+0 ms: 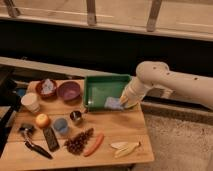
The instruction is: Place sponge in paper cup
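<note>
The light-blue sponge [113, 103] hangs at the tip of my gripper [120, 102], which is shut on it. It is held over the front right part of the green tray [100, 83], well above the table. My white arm reaches in from the right. The white paper cup [31, 102] stands upright near the table's left edge, far to the left of the gripper.
A purple bowl [69, 91] and a brown bowl [46, 88] sit left of the tray. On the wooden table [120, 127] are a metal cup [76, 117], a short blue cup [61, 126], an orange fruit [42, 120], grapes [79, 141], a carrot [94, 144] and a banana [125, 148].
</note>
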Controlling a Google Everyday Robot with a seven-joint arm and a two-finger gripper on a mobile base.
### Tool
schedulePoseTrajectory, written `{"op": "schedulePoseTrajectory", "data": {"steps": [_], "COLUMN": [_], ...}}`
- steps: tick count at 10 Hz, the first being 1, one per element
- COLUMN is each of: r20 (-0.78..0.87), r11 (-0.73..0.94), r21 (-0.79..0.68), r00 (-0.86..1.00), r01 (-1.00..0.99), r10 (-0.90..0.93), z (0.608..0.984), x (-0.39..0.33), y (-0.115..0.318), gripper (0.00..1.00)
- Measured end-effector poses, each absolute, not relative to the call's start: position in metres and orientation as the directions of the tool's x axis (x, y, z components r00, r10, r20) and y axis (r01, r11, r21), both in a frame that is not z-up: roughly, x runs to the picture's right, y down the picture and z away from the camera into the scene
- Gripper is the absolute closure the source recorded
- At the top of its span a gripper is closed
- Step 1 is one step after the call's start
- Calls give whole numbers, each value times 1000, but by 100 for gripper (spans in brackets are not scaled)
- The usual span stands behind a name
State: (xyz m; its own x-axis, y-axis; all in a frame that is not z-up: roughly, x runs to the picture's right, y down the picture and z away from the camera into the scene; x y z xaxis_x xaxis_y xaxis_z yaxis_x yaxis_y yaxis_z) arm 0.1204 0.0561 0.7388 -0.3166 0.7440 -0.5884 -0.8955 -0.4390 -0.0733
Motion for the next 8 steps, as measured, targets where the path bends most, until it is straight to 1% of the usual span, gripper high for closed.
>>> {"op": "schedulePoseTrajectory", "data": {"steps": [2, 4, 8], "r20": [-536, -529, -530], "r11": [-405, -359, -354], "r21": [-88, -119, -122], "r00": [-299, -247, -240], "r01": [-910, -926, -927], "r10": [789, 812, 813], "z": [745, 755, 755], "x": [117, 92, 90], "y": [19, -1, -2], "gripper": [100, 100, 100]}}
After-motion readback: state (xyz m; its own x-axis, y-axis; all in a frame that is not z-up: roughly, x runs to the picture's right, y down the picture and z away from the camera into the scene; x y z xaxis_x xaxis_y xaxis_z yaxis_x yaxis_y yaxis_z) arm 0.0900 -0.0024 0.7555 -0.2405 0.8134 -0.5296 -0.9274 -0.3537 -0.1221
